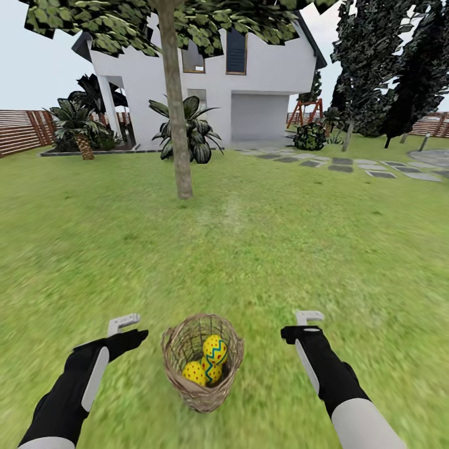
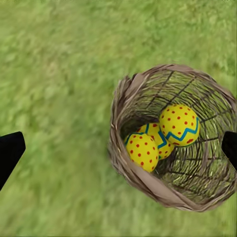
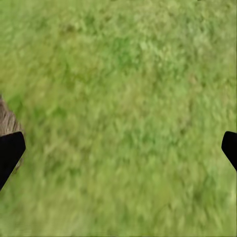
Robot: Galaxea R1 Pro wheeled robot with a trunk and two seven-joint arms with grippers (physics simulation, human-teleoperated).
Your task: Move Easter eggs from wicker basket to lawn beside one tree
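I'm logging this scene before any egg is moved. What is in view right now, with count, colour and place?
Easter eggs: three, yellow with blue zigzags and red dots, inside the basket.
Wicker basket: one, brown, on the lawn between the arms.
Lawn: green, all around.
Tree: one, grey-brown trunk, ahead of the basket.
House: one, white, behind.
Stepping stones: several, grey, far right.
Fence: brown, far left.
Left gripper: open, left of the basket.
Right gripper: open, right of it.

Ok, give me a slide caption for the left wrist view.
Three Easter eggs nestled in the wicker basket on the lawn, framed by open end effector fingertips.
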